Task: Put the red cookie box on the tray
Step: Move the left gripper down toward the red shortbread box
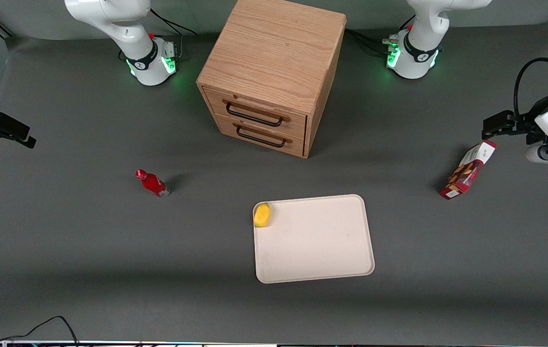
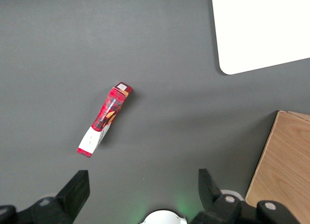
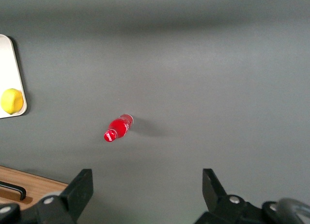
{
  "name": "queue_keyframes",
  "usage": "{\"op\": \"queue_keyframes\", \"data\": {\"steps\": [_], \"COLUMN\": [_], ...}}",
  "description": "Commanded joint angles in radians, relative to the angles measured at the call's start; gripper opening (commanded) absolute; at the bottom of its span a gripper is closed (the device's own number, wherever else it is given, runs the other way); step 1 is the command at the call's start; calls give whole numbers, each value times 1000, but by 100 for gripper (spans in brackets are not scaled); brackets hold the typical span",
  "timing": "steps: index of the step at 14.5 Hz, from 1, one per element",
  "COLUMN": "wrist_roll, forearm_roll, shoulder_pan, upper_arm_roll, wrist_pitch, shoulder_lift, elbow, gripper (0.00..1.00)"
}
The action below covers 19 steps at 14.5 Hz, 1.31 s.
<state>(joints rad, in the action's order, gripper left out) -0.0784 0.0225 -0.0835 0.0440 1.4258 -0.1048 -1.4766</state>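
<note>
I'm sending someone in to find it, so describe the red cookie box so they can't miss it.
Start at the oak two-drawer cabinet, then go toward the working arm's end of the grey table. The red cookie box lies flat there, under the open gripper. Unlike the small red bottle, it is a slim cardboard box with cookie pictures.

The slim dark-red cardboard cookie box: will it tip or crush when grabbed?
The slim dark-red cardboard cookie box lies flat, so a sideways nudge would not topple it. Being thin card, it likely dents under a hard squeeze. The left gripper hangs open above it, apart from it.
</note>
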Motion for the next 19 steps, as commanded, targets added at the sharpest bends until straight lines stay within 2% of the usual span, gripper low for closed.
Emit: {"op": "queue_keyframes", "data": {"steps": [1,5,6,7,9,12,17,18,19], "wrist_roll": [11,-3,-94,-263,-511,-690,-724,-724,-725], "forearm_roll": [-18,-32,-76,-97,-96,-85,5,48,95], "shoulder_pan": [1,8,11,11,11,14,13,13,13], "upper_arm_roll": [4,16,46,98,189,235,238,237,237], "wrist_pitch": [-34,-62,-71,-50,39,351,1026,1127,1181], "shoulder_lift": [-24,-32,-30,-26,-26,-20,-41,-67,-99], "elbow": [41,16,-14,-71,-167,-449,-905,-950,-959], "gripper": [100,100,100,100,100,100,100,62,1]}}
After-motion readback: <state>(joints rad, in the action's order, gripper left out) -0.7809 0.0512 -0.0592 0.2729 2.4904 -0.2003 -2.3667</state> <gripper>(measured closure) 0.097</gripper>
